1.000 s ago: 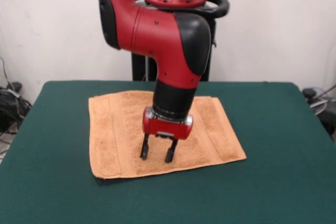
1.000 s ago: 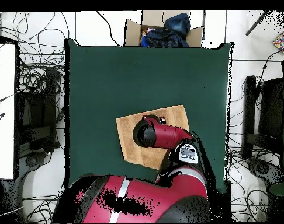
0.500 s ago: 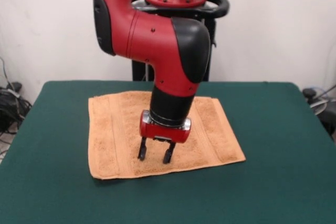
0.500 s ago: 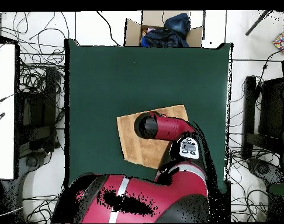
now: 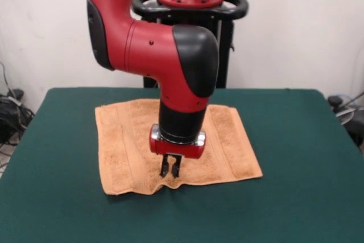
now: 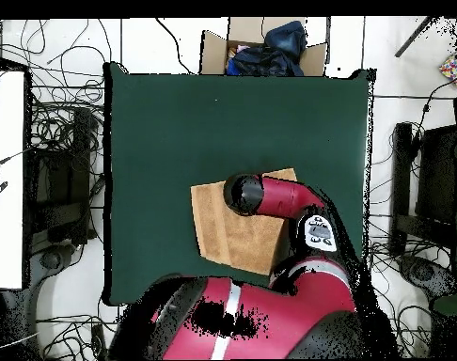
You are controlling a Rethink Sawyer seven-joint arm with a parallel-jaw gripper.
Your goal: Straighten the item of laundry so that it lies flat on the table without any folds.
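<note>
Towel (image 5: 131, 140) lies spread on table (image 5: 296, 186), mostly flat, bands running front to back. Relative to towel: gripper (image 5: 170, 170) stands upright at near edge, roughly mid-width, tips down on cloth. Jaws nearly closed, pinching small ridge of terry; near hem puckers into ripple around pinch point. Grip low and vertical, likely so a single layer can be dragged or lifted to smooth the edge. In overhead view arm (image 6: 270, 197) covers towel's (image 6: 223, 235) far-from-base side; pinch hidden there.
</note>
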